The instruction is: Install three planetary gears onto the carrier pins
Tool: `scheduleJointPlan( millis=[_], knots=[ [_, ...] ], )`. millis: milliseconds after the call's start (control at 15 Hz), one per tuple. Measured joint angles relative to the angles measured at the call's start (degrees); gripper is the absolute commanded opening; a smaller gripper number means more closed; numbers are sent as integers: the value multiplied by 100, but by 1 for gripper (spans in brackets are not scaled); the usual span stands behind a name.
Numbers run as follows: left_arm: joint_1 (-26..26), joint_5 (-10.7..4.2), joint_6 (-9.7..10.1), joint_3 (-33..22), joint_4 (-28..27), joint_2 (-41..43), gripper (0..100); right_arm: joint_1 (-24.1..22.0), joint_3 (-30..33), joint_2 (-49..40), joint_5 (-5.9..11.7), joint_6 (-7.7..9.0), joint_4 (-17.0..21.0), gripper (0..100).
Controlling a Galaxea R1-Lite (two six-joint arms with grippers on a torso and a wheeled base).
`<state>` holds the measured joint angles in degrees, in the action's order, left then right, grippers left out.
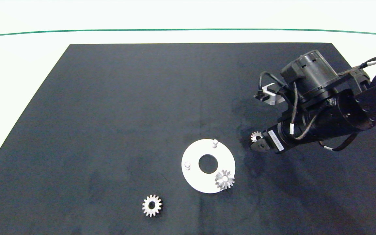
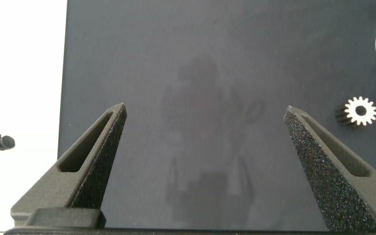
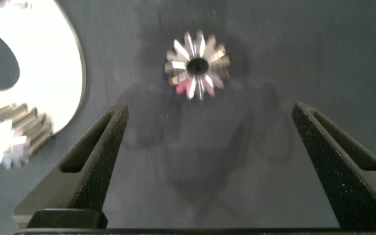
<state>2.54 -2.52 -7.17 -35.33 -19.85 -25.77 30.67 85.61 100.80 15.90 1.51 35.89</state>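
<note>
Right gripper [image 3: 204, 147]: jaws spread wide, holding nothing, hanging low over the dark mat [image 1: 109, 114] just beside the white disc [image 1: 194, 178]. Loose gear [image 3: 196, 62]: lies flat on the mat straight ahead of these jaws, centred between their two lines, hole facing up; no long axis to line up, so any closing direction across its teeth should serve. In the overhead view the same gear sits touching or almost touching the gripper tip, apart from the disc's rim, on the side of the rearmost pin. White disc: flat on the mat, large centre hole, three pins round it. Pin one [image 1: 214, 143]: bare, nearest the gear at the gripper. Pin two [image 1: 187, 165]: bare. Third pin: already carries a seated gear [image 1: 224, 179]. Third gear [image 1: 151, 205]: flat on the mat, near the front edge, well apart from the disc. Left gripper [image 2: 204, 153]: jaws wide open, empty, parked over bare mat outside the overhead view, the third gear off to one side of it. Judgement: the right arm is far nearer its gear; one of three installed.
</note>
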Motion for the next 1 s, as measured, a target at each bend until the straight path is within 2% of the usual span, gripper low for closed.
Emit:
scheduleJointPlan(
  millis=[133, 333, 533, 1000],
  knots=[
    [2, 0, -2, -6, 1, 2, 100, -20, 11, 137, -60, 0, -102, 100],
    [0, 0, -2, -9, 1, 4, 100, -13, 24, 252, -239, 2, -183, 100],
    [2, 2, -2, -9, 0, 4, 100, -22, 60, 327, -256, 11, -277, 99],
    [2, 2, -2, 7, 1, -7, 100, -91, 82, 571, -262, 38, -428, 84]
  ],
)
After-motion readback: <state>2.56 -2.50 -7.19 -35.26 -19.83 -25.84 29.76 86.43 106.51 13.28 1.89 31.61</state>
